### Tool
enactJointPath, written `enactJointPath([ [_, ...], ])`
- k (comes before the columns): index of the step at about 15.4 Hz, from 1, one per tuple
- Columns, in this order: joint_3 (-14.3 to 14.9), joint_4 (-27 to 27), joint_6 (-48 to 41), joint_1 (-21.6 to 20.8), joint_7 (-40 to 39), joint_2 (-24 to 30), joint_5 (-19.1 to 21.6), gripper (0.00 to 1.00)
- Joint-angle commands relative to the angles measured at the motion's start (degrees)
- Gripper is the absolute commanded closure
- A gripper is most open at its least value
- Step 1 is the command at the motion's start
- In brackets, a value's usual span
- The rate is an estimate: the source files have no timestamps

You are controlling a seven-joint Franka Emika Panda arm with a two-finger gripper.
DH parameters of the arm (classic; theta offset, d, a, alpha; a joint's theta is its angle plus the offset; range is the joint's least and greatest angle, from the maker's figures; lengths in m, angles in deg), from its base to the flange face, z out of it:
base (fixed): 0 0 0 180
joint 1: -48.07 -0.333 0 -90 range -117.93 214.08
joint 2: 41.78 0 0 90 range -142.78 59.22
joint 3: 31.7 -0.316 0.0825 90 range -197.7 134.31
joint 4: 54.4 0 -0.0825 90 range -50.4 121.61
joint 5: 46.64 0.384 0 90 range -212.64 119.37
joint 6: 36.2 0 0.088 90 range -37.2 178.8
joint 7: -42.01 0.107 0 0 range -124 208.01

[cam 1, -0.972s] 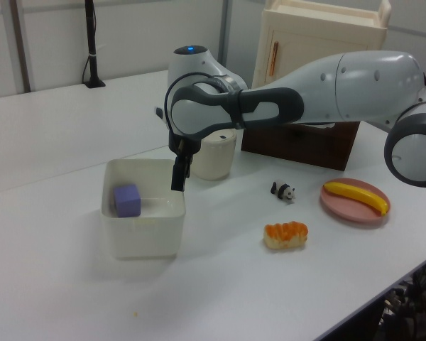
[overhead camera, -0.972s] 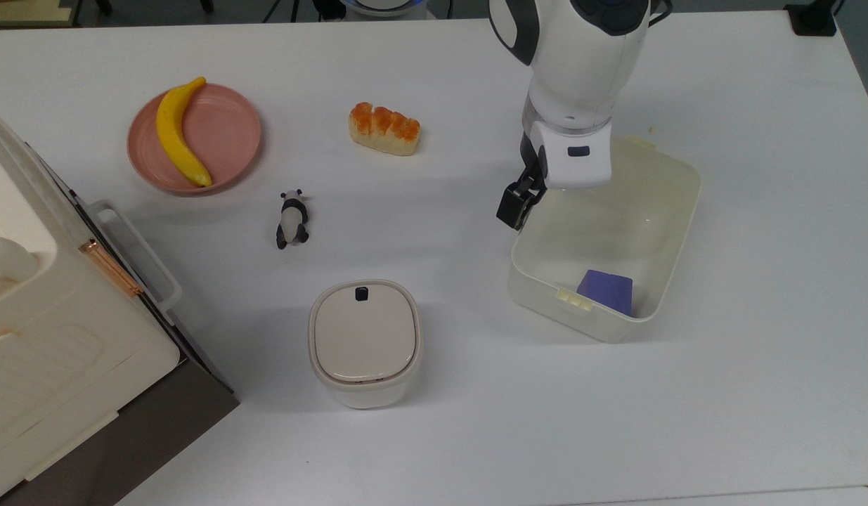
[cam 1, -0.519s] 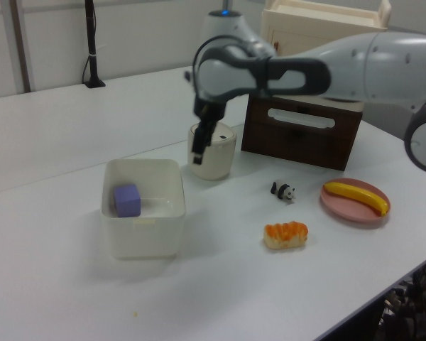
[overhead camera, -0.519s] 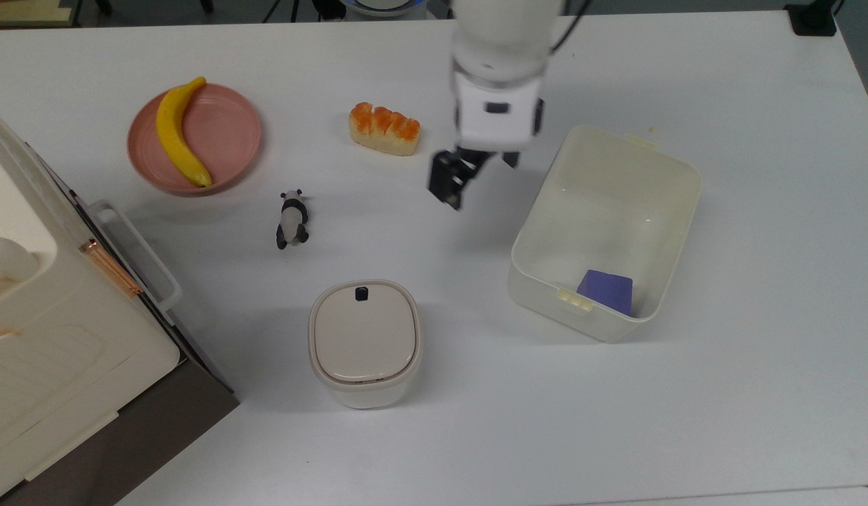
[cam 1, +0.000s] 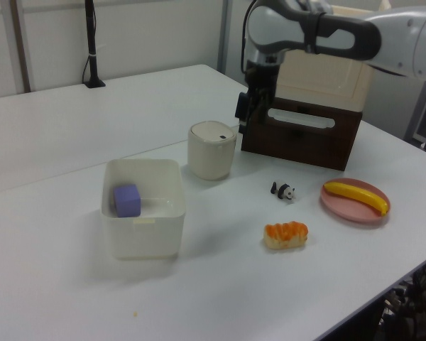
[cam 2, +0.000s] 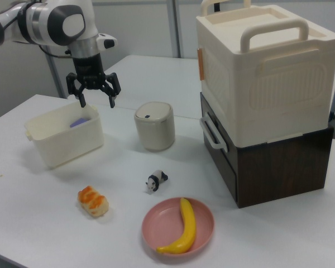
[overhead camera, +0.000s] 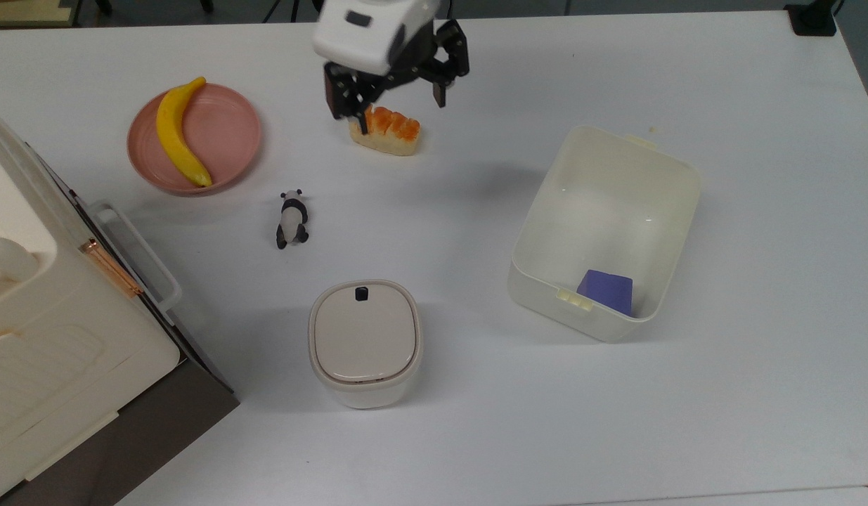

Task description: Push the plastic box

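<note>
Since a second ago your pincer (overhead camera: 398,102) has pulled away from the rim of the large cream-white lidless plastic box (overhead camera: 664,183) and risen. It now hangs in the air with its black fingers (cam 2: 113,92) spread apart and nothing between them, over the orange-topped bread roll (overhead camera: 384,128) in the top view. The box has stayed where it was.

Going from the near edge of the desk (overhead camera: 757,422) in the top view: the box sits well apart from the pincer, toward the top view's right and lower down. Its long axis runs diagonally, from the latched short rim near the small purple block (overhead camera: 606,290) inside it up toward the far short rim. The long wall facing the pincer is on the top view's left.

So the box lies down and to the top view's right of you. I judge you must come back down beside that left long wall before any push can land squarely.
</note>
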Motion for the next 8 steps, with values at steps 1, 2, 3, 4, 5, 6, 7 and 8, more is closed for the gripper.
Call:
enactJointPath([
  [1, 0.48, 2.43, -0.50, 0.69, 12.40, 2.27, -0.15, 0.00],
  [2, 0.66, 2.43, -0.15, 0.69, 14.95, 2.10, -0.76, 0.00],
  [3, 0.75, 2.43, -0.05, 0.60, 16.20, 1.83, -1.90, 0.00],
  [4, 0.75, 2.43, 0.12, 0.60, 16.30, 1.74, -2.43, 0.00],
  [5, 0.75, 2.43, 0.12, 0.60, 16.30, 1.66, -2.53, 0.00],
  [6, 0.83, 2.35, 0.12, 0.68, 16.30, 1.57, -2.53, 0.00],
  [7, 0.84, 2.17, 0.12, 0.77, 16.30, 1.48, -2.53, 0.00],
  [8, 0.84, 2.17, 0.12, 1.03, 16.38, 1.31, -2.53, 0.00],
])
